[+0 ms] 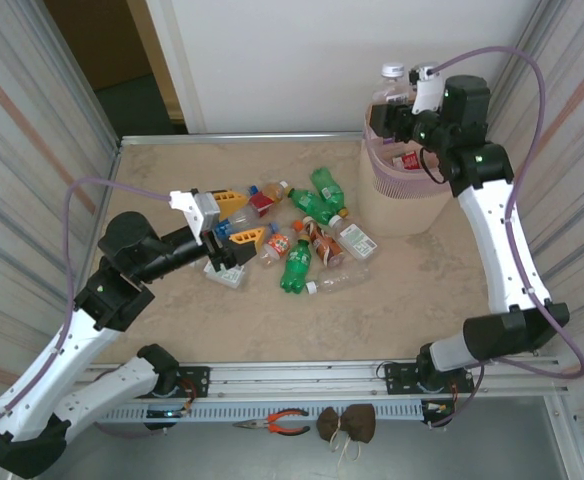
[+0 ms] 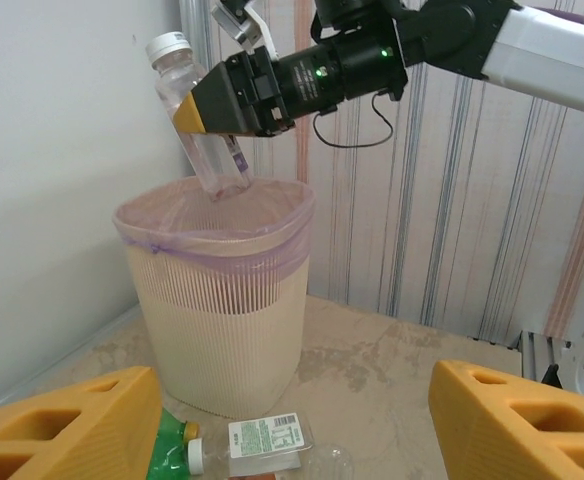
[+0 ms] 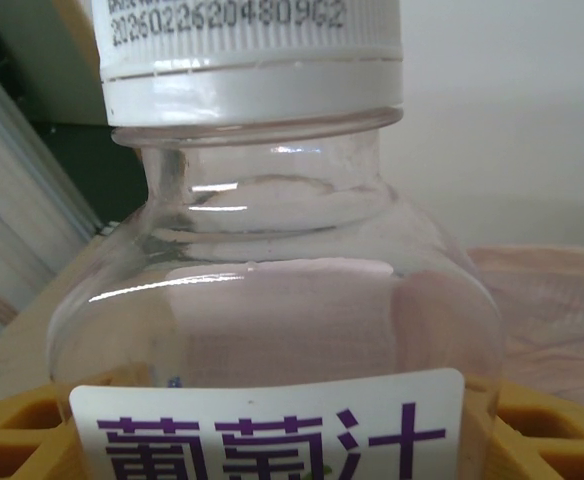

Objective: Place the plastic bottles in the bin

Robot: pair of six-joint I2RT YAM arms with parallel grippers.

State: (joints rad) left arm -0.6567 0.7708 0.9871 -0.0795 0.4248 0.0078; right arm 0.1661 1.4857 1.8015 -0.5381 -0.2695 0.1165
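My right gripper (image 2: 200,112) is clamped on a clear bottle (image 2: 177,75) with a white cap. Its orange fingers (image 3: 17,440) press either side of the white label, which carries purple characters. I hold this bottle tilted above the bin (image 1: 397,205), cap uppermost and leaning toward the far wall. Its lower end is down at about the level of the rim, over the opening. The bin stands at the far right corner of the worktop (image 1: 172,300), with a thin purplish liner (image 2: 212,255) folded over its rim. Inside it, a red-labelled bottle (image 1: 408,160) shows.

My left gripper (image 1: 240,220) is spread wide and grips nothing. It is over the left end of the heap of plastic bottles (image 1: 307,240), which lies across the middle of the worktop and reaches to near the foot of the bin. The heap mixes clear bottles with green ones, such as the green bottle (image 1: 297,265) on the near side. From my left wrist, I see a white-labelled bottle (image 2: 262,438) lying on its side ahead of the two spread fingers, on the way to the bin. Whether either finger touches a bottle I cannot tell.
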